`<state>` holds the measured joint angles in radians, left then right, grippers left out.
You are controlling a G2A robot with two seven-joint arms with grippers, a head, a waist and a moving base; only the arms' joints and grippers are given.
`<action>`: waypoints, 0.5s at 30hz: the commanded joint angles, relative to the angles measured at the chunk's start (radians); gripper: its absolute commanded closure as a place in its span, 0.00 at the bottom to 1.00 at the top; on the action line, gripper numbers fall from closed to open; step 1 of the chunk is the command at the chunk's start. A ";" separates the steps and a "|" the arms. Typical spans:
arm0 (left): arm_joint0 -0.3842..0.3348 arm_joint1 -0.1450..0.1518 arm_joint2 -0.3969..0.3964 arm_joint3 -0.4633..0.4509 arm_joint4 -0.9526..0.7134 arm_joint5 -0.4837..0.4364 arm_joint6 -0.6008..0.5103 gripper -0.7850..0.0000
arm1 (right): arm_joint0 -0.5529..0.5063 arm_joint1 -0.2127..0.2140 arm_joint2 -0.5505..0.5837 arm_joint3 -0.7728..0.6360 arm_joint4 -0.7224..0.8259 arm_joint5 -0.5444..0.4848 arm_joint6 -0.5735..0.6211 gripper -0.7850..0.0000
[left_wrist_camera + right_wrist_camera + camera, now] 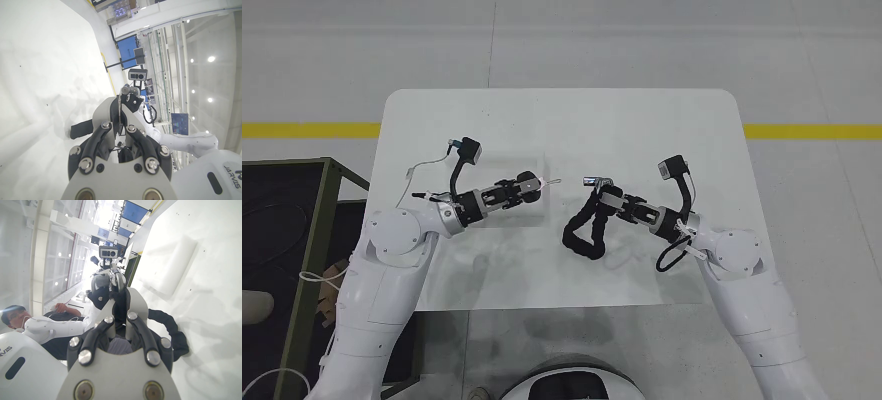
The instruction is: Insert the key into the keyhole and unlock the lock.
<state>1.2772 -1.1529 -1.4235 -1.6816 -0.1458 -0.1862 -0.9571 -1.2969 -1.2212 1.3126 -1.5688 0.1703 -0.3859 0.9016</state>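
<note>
Top view: left gripper (534,186) clamped on thin silver metal key (552,182), blade pointing at right gripper (607,196), both above white table (662,130). Right gripper closed on silver cylinder lock with black fabric-sleeved cable loop (591,182); loop droops toward table. Key tip near lock face, gap between, not touching. Left wrist view: keyhole (124,90) faces key, roughly in line. Step judged: alignment before insertion. Next move calls for straight advance with blade matched to slot, then twist.
</note>
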 commanded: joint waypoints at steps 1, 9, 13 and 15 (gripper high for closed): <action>0.000 0.000 0.000 0.000 0.000 0.000 -0.001 1.00 | 0.000 0.000 0.000 0.000 -0.001 0.000 0.000 1.00; 0.024 -0.001 -0.003 -0.022 0.006 -0.015 0.031 1.00 | 0.000 0.000 0.000 0.000 -0.001 0.000 0.000 1.00; 0.051 -0.002 -0.026 -0.051 0.100 -0.163 0.163 1.00 | -0.031 -0.001 -0.004 -0.015 0.054 0.011 -0.016 1.00; 0.057 -0.006 -0.025 -0.054 0.151 -0.298 0.255 1.00 | -0.035 0.000 0.007 -0.020 0.114 0.010 0.004 1.00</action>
<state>1.3302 -1.1558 -1.4511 -1.7358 -0.0172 -0.3923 -0.7651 -1.3308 -1.2220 1.3136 -1.5879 0.2475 -0.3755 0.8922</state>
